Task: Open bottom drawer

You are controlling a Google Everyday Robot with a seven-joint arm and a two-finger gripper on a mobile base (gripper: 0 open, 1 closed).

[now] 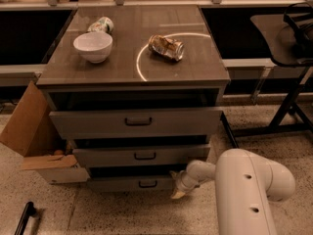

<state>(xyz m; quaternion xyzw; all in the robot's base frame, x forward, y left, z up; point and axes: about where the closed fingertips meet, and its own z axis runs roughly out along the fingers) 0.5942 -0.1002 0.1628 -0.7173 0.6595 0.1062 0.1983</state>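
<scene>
The bottom drawer (128,183) is the lowest of three grey-brown fronts of the cabinet, with a small dark pull handle (147,184). It stands out a little from the cabinet body, like the two drawers above it. My gripper (178,190) is low at the drawer's right end, just right of the handle, close to the floor. My white arm (249,190) reaches in from the lower right.
A white bowl (93,46), a tipped cup (100,24) and a crushed can (167,47) lie on the cabinet top. An open cardboard box (34,141) stands left of the cabinet. A dark table leg and chair (293,82) stand at the right.
</scene>
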